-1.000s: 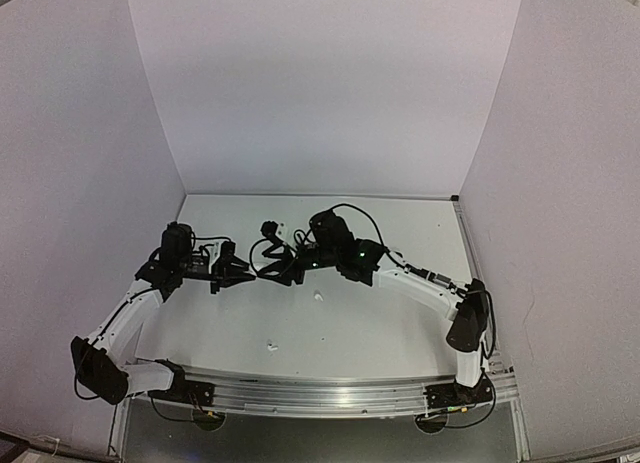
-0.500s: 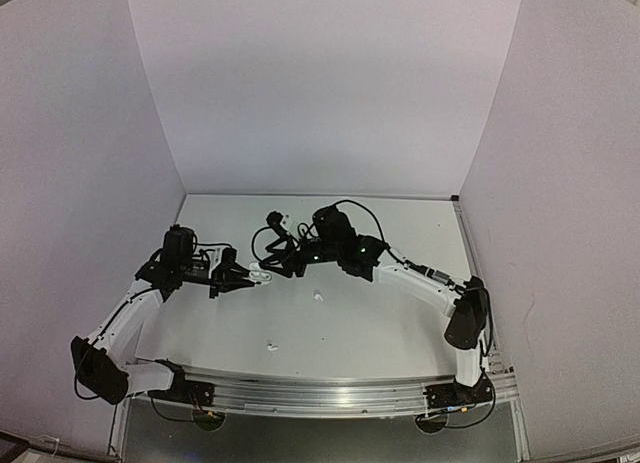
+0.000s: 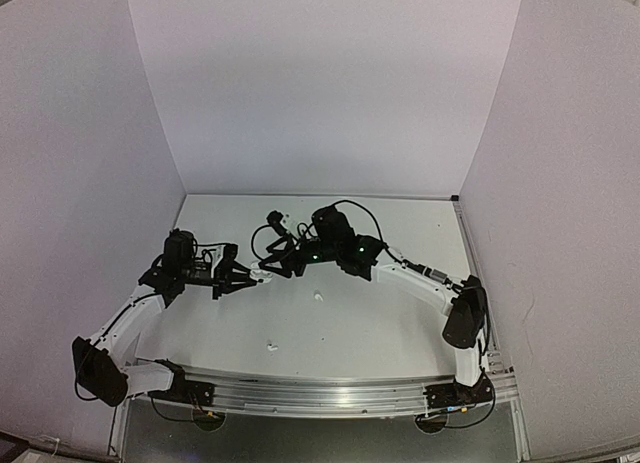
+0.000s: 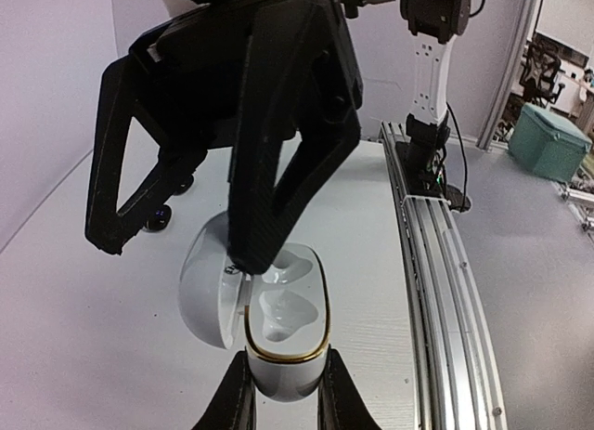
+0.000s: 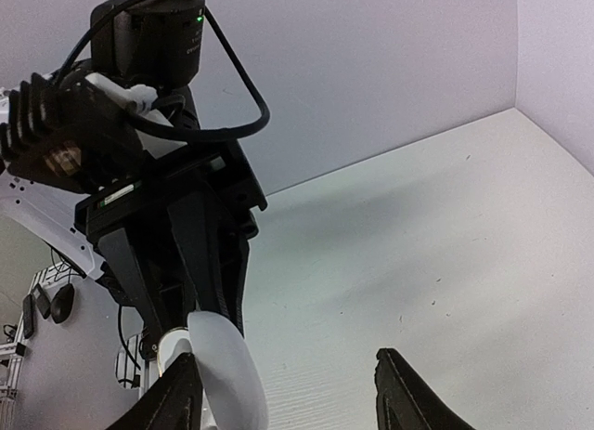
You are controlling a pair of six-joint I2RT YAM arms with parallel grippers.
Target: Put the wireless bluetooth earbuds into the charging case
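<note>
The main risk lies at the lid. The left tool is clamped on the base of the white charging case, held up over the left half of the desk. The right tool has its fingers apart with the open lid between them, and one finger is pressed in at the edge where the lid meets the gold-rimmed body. A hard push there could twist the smooth, rounded shell out of the narrow grip, or snap the lid down over wells that look empty.

The second risk is the pick-up to come. Two white earbuds lie loose on the desk: one near the middle and one closer to the near edge, both well apart from the case. They are tiny and curved, and a poorly centred pinch would likely flick one away, possibly toward the metal rail along the near edge. A small dark item sits near the far edge, but it is too small to identify.

The desk is plain white and matte. It is boxed in by pale walls on the far, left and right sides.
</note>
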